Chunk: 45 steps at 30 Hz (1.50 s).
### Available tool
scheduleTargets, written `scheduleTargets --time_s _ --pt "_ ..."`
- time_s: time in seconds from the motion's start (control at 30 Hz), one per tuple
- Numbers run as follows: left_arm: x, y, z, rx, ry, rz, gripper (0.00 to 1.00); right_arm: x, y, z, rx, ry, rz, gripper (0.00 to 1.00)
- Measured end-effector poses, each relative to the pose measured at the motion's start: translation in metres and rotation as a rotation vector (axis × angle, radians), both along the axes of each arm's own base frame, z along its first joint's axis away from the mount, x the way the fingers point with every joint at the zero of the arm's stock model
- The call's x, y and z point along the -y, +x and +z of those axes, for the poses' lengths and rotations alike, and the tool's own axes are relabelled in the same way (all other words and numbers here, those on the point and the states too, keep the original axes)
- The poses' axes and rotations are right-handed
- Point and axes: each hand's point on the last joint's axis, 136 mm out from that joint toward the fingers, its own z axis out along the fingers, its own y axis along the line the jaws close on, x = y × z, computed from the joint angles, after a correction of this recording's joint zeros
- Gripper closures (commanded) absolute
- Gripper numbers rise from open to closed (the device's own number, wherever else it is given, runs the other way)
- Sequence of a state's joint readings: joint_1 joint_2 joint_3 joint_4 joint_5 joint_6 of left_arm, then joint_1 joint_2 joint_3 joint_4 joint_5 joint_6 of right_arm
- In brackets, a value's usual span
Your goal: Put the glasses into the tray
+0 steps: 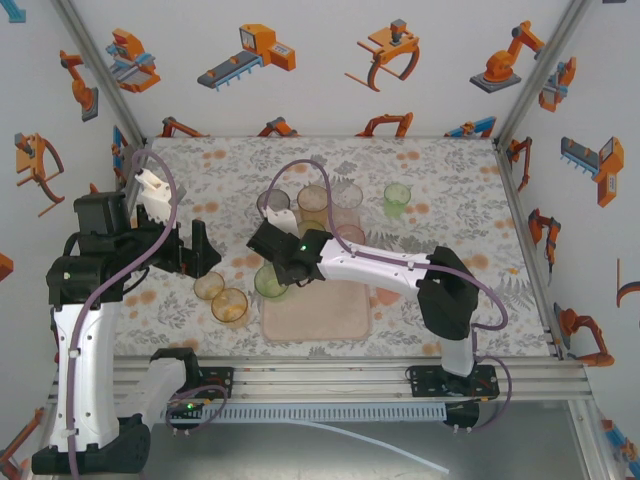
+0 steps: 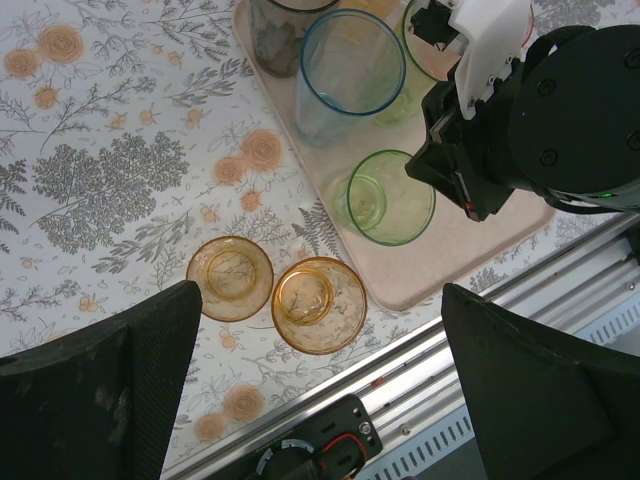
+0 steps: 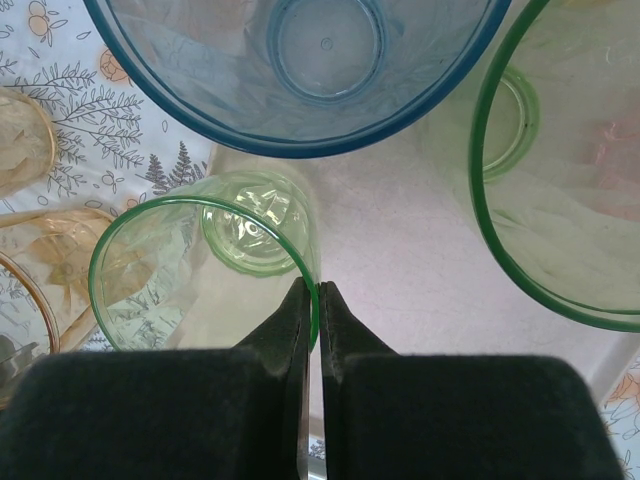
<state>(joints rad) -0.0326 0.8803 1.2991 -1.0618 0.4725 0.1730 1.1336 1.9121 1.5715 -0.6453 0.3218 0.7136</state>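
My right gripper [image 3: 318, 290] pinches the rim of a green glass [image 3: 245, 235] that stands upright at the middle of the left edge of the pale-pink tray [image 3: 400, 250]. From above, that green glass [image 1: 270, 281] is at the tray's [image 1: 330, 318] left edge, under the right gripper [image 1: 283, 262]. A blue glass [image 2: 345, 70], a grey glass [image 2: 275, 30] and another green glass [image 3: 560, 200] stand further back on the tray. Two amber glasses [image 2: 232, 277] [image 2: 318, 305] sit on the table left of the tray. My left gripper [image 2: 320, 400] hovers open above them, holding nothing.
Pink and brownish glasses [image 1: 346, 196] [image 1: 313, 200] stand at the tray's far end. A lone green glass [image 1: 397, 200] is on the flowered tablecloth to the tray's right. The aluminium rail [image 2: 480, 320] runs along the table's near edge.
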Motion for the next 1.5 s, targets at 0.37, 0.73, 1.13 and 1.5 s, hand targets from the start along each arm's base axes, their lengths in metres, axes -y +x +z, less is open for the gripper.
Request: scheduleTargets --time_s 0.37,0.73,1.13,1.5 --pt "0.000 0.000 -0.002 -0.005 0.000 0.000 0.03 0.001 0.000 -0.003 -0.007 0.000 -0.012 0.86" --pt "0.000 0.000 -0.004 -0.012 0.000 0.000 0.03 -0.001 0.000 -0.006 -0.015 0.007 -0.017 0.79" --pt "0.000 0.000 -0.004 -0.011 0.001 0.000 0.03 0.001 -0.002 -0.008 -0.025 0.004 -0.014 0.74" --pt "0.000 0.001 -0.005 -0.014 0.001 0.000 0.03 0.009 -0.009 0.015 -0.017 0.053 -0.005 0.72"
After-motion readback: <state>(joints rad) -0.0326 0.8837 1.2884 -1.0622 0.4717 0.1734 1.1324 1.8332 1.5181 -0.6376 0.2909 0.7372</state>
